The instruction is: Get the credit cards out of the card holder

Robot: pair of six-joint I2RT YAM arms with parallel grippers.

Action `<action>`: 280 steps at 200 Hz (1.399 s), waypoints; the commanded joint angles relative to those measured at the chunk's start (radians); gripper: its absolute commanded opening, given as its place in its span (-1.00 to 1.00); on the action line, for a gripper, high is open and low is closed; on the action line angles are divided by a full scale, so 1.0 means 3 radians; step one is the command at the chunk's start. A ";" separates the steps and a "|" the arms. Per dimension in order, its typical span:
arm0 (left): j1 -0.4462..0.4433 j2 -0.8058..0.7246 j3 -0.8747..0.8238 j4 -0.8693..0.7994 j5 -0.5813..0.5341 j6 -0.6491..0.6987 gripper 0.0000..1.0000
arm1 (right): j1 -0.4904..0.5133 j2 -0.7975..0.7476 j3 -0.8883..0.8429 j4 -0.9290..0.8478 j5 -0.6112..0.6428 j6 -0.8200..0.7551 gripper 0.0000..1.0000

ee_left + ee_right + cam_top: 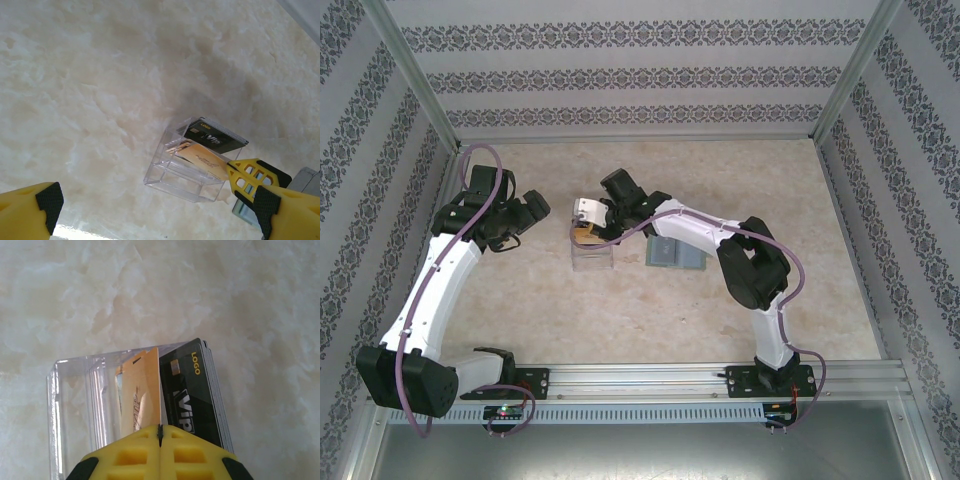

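My right gripper (160,432) is shut on the edge of an orange credit card (145,390). That card stands slanted inside a clear plastic box (70,405), beside a stack of black cards (192,395). From the left wrist, the same orange card (202,157) leans in the box (170,175) with the right gripper (245,175) pinching its end. The grey card holder (673,256) lies flat just right of the box (592,258), under the right arm. My left gripper (535,215) hangs open to the left of the box, holding nothing.
The table is a pale marble-patterned surface (770,180) walled by patterned panels at the back and sides. A metal rail (650,380) with the arm bases runs along the near edge.
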 commanded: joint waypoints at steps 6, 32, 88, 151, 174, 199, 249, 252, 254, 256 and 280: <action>0.0041 0.0011 0.0071 -0.0136 -0.0055 -0.0065 0.99 | -0.0027 -0.0135 -0.0076 0.0085 -0.0138 -0.0043 -1.00; 0.0044 0.0004 0.0066 -0.0140 -0.0063 -0.0064 0.99 | -0.0039 -0.0122 -0.0127 0.0118 -0.0116 0.0052 -0.67; 0.0044 -0.0004 0.0035 -0.0110 -0.0044 -0.0072 0.99 | -0.0049 -0.0138 -0.0139 0.0212 -0.0007 0.0222 -0.56; 0.0042 0.0008 -0.0100 0.0243 0.0371 0.0056 0.99 | -0.0182 -0.0443 -0.0231 0.0465 0.0331 0.1211 -0.49; 0.0029 0.0065 -0.0140 0.0458 0.0631 0.0117 0.91 | -0.0299 -0.0676 -0.0402 0.0507 0.0471 0.1927 -0.44; -0.0054 0.0205 -0.0132 0.0686 0.0862 0.0157 0.78 | -0.0436 -0.0949 -0.0634 0.0384 0.0583 0.2621 -0.46; -0.0674 0.0756 0.0079 0.1064 0.1010 0.0132 0.70 | -0.0721 -0.1424 -0.1263 -0.0121 0.0670 0.3668 -0.65; -0.0720 0.0805 0.0108 0.1075 0.1009 0.0130 0.70 | -0.0748 -0.1443 -0.1306 -0.0166 0.0687 0.3742 -0.68; -0.0749 0.0839 0.0124 0.1079 0.1018 0.0135 0.69 | -0.0766 -0.1460 -0.1333 -0.0188 0.0696 0.3787 -0.70; -0.0771 0.0872 0.0143 0.1086 0.1023 0.0136 0.69 | -0.0789 -0.1472 -0.1367 -0.0216 0.0693 0.3808 -0.71; -0.1036 0.1246 0.0358 0.1116 0.1102 0.0135 0.65 | -0.1012 -0.1680 -0.1824 -0.0267 0.0655 0.4205 -0.85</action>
